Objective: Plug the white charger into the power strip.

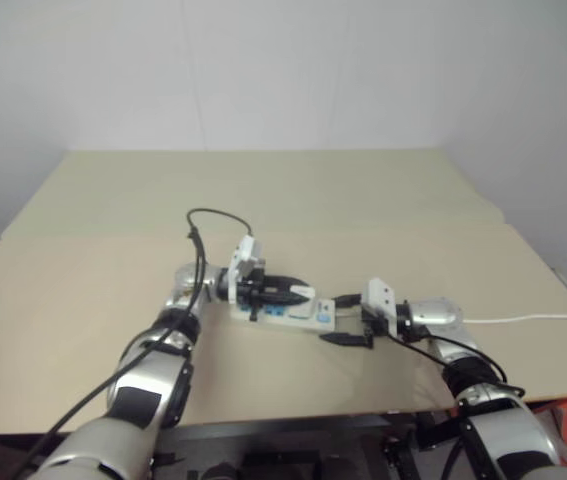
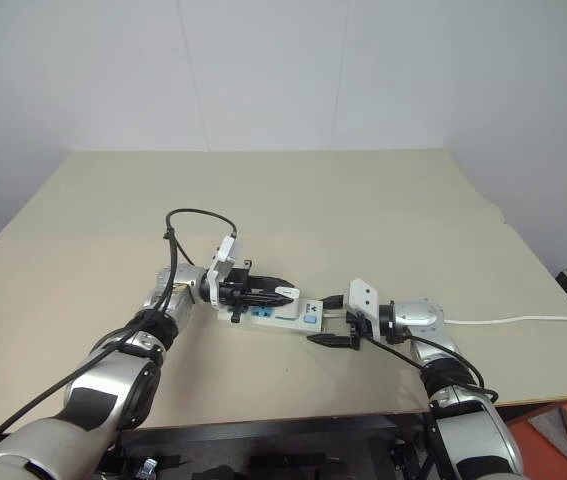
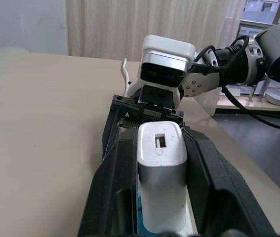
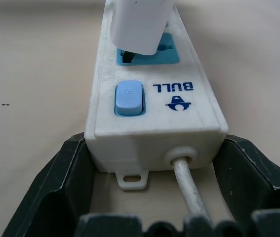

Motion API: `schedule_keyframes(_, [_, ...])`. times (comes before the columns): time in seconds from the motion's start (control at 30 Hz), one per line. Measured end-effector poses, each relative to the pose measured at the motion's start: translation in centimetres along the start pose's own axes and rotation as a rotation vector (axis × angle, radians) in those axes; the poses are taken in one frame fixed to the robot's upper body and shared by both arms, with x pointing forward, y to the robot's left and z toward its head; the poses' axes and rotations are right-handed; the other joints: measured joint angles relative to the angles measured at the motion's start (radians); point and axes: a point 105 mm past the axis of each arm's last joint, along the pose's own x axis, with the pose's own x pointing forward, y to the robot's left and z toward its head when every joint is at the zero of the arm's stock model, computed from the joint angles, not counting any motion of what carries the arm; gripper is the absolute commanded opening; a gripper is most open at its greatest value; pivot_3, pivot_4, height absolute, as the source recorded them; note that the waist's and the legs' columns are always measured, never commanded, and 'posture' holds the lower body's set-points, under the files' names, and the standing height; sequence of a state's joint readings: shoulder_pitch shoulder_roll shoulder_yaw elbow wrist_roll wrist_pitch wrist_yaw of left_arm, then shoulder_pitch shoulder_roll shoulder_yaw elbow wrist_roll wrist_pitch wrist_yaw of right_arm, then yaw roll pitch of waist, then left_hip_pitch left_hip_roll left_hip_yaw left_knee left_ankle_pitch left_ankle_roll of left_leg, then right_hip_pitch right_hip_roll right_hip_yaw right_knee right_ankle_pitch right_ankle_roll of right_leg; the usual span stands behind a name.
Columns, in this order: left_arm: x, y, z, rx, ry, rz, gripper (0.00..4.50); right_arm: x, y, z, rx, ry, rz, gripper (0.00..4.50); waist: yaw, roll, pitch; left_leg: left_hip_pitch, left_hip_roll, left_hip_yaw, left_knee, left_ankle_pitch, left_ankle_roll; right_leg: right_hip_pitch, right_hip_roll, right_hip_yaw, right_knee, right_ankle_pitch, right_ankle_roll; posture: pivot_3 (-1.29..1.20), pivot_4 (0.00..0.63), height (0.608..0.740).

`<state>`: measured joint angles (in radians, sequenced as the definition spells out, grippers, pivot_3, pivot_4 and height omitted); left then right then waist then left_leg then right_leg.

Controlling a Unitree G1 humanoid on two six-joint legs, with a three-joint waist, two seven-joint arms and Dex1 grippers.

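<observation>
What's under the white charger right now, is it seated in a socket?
Under the white charger is a blue socket face of the power strip, next to the blue switch. The left gripper is clamped on the charger. Its prongs are hidden, so full seating cannot be confirmed.

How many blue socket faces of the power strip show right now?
2 clearly: on the power strip, one beside the switch under the white charger, one farther along. The left gripper may hide more.
</observation>
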<state>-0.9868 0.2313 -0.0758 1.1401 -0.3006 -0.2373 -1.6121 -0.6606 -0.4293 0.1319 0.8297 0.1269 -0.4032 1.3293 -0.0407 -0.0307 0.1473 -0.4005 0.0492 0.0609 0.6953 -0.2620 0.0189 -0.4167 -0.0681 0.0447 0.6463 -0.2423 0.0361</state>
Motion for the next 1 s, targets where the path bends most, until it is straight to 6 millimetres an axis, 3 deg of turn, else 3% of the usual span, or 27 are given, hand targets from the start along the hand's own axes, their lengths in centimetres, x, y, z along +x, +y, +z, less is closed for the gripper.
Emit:
schedule_keyframes(0.5, [-0.5, -0.7, -1.0, 0.101, 0.015, 0.009, 1.00, 0.0, 0.0, 0.0, -0.001, -0.003, -0.006, 3.41, 0.000, 0.000, 0.000, 0.002, 0.000, 0.000, 0.000, 0.000, 0.000, 0.003, 0.000, 0.000, -0.001, 0.000, 0.000, 0.00, 0.150, 0.740])
schedule_keyframes(0.63, [-0.5, -1.0, -1.4, 0.176, 0.064, -0.013, 1.00, 0.0, 0.2, -0.2, 0.010, 0.001, -0.010, 3.41, 0.000, 0.000, 0.000, 0.012, 0.000, 0.000, -0.003, -0.001, 0.002, 0.013, 0.000, 0.000, -0.005, 0.000, 0.000, 0.00, 0.150, 0.740])
schedule_keyframes(1.0, [-0.6, -0.9, -1.6, 0.163, 0.069, -0.002, 1.00, 0.2, 0.2, -0.4, 0.020, 0.004, -0.014, 3.41, -0.002, 0.001, -0.004, 0.014, 0.000, 0.000, -0.003, -0.002, 0.002, 0.015, 0.001, 0.000, -0.005, 0.000, 0.000, 0.00, 0.150, 0.740])
